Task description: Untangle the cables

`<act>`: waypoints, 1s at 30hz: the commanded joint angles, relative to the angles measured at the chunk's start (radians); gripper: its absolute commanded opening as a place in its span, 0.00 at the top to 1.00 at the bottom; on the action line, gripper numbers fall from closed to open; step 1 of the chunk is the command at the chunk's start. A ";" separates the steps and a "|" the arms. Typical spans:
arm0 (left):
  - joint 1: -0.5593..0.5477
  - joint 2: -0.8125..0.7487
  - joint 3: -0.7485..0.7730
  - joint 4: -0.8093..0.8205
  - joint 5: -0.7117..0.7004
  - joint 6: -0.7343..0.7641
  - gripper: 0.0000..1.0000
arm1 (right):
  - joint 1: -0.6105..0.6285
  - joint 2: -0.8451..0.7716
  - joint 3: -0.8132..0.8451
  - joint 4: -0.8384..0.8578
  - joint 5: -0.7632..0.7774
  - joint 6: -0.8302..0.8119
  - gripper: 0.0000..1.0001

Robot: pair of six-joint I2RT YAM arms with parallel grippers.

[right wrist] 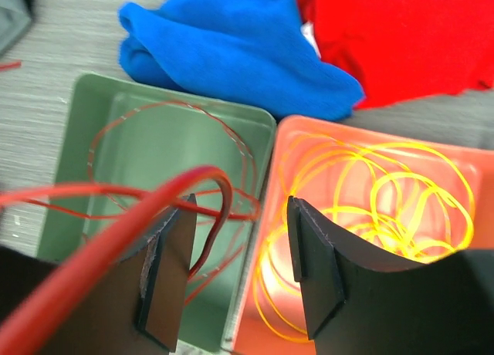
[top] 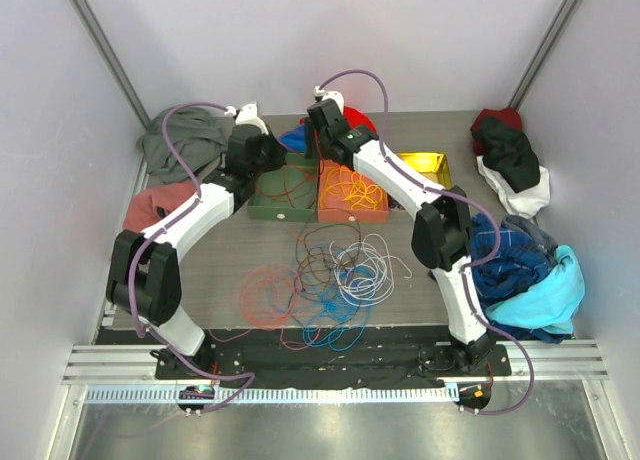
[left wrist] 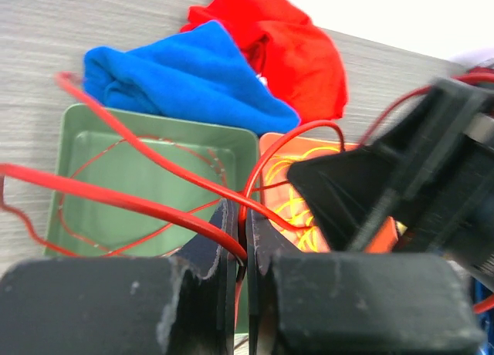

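While the left fingers (left wrist: pixel 218 251) pinch the red cable (left wrist: pixel 93 191) above the green tray (left wrist: pixel 216 158), the right fingers (right wrist: pixel 166 255) gape released beside it. Next, probably: coiling it in, clear of the tangle (top: pixel 335 280) on the desk (top: pixel 230 242).

A: Trays?
B: Left tray (top: pixel 280 216) against middle tray (top: pixel 352 219), on table (top: pixel 225 245). Cloths (right wrist: pixel 231 38) behind.
A: Cables (top: pixel 330 280)?
B: Looped inside both trays; remainder tangled in front of trays, nearer arm bases.

Grey wood-grain table (top: pixel 250 245) between plain pale walls (top: pixel 300 40), perhaps brushed-metal floor (top: pixel 330 435) in front.
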 commanded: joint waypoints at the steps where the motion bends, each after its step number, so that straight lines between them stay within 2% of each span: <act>1: 0.007 -0.001 0.032 -0.037 -0.064 0.013 1.00 | 0.001 -0.129 -0.050 0.000 0.071 -0.011 0.42; 5: 0.011 -0.009 0.027 -0.065 -0.105 0.013 1.00 | 0.001 -0.195 -0.179 0.007 0.109 -0.014 0.42; 13: 0.014 -0.061 0.025 -0.106 -0.159 0.028 1.00 | 0.002 -0.252 -0.325 0.006 0.212 -0.063 0.41; 23: 0.016 -0.073 0.084 -0.131 -0.150 0.030 1.00 | 0.002 -0.275 -0.408 -0.010 0.272 -0.096 0.42; 30: 0.016 -0.035 0.136 -0.156 -0.110 0.019 1.00 | 0.033 -0.293 -0.398 -0.033 0.321 -0.129 0.42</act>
